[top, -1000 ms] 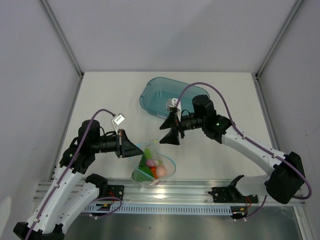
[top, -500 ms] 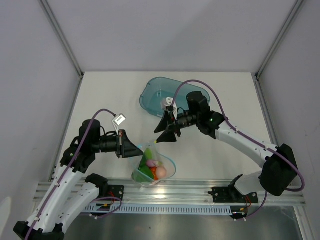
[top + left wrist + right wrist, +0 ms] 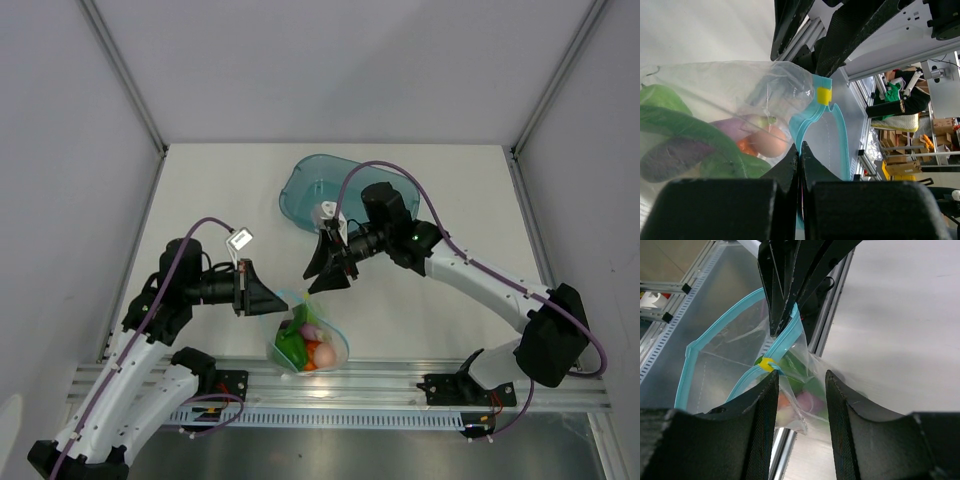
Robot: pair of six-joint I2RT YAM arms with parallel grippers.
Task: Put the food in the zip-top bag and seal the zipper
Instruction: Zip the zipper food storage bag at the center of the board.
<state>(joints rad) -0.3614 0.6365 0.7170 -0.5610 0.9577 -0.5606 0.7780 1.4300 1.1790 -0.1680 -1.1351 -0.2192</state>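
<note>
Two grippers attend one bag. The left gripper [image 3: 800,150] has its jaws pressed fully together on the zipper [image 3: 788,335], pinching the teal strip at the left end of the mouth and holding the zip-top bag [image 3: 312,342] up at the near edge of the table [image 3: 220,200]. The right gripper [image 3: 801,377] hovers right at the yellow slider on the teal strip. Its jaws are half spread and no contact with the plastic can be confirmed. The food is inside the bag: eggplant [image 3: 670,157], egg [image 3: 769,142], an orange piece and long green pieces sit low in it. The mouth gapes wide, with the yellow slider [image 3: 767,363] a little way along the strip from the left pinch. In my judgement loading is complete and sealing is the step in hand. The right jaws should close squarely on the slider, not on loose film. The pull should then run straight along the strip away from the left pinch, which must hold taut. The emptied teal tub [image 3: 310,185] lies well apart on the far side.
</note>
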